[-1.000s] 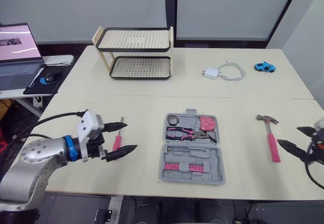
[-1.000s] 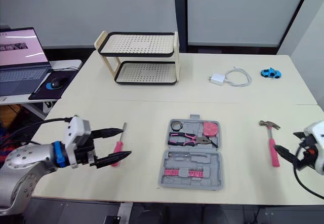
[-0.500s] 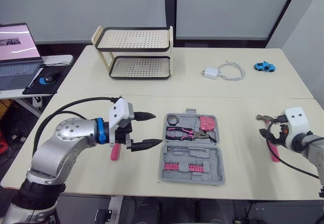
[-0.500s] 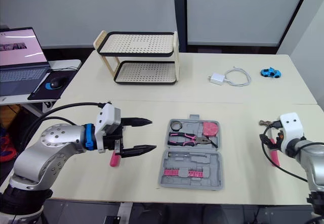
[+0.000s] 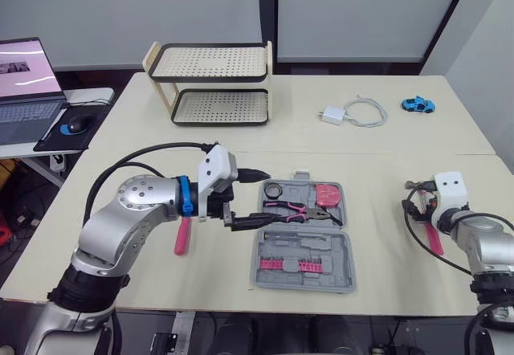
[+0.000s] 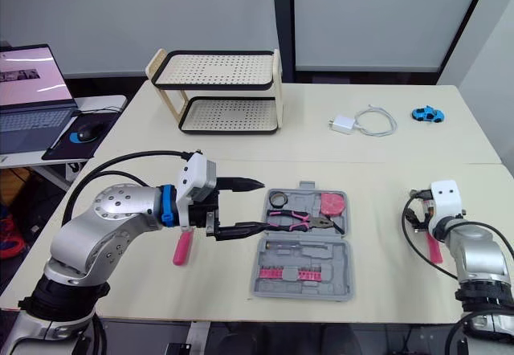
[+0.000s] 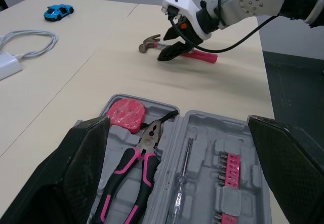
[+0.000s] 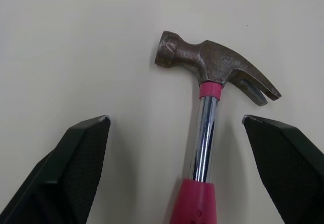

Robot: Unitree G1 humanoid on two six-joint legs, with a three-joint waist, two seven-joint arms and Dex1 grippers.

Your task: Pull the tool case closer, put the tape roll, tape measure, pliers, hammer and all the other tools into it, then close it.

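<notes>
The case [image 5: 341, 263] is plain grey. Inside it, the pliers [image 5: 291, 209] have pink-and-black handles, the tape measure [image 5: 328, 196] is pinkish red, the tape roll [image 5: 275, 189] is black, and the bits [image 5: 283, 266] sit in a pink strip. The hammer [image 8: 212, 67] has a rusty brown head, chrome shaft and pink grip. The screwdriver [image 5: 181, 237] handle is pink. The bench [image 5: 321, 142] is cream. The rack [image 5: 210, 108] is cream, dotted with holes and rimmed in black. The toy car [image 5: 418, 105] is blue and the charger [image 5: 336, 116] white. The left gripper [image 5: 273, 197] has a white housing, blue band and black jaws.
</notes>
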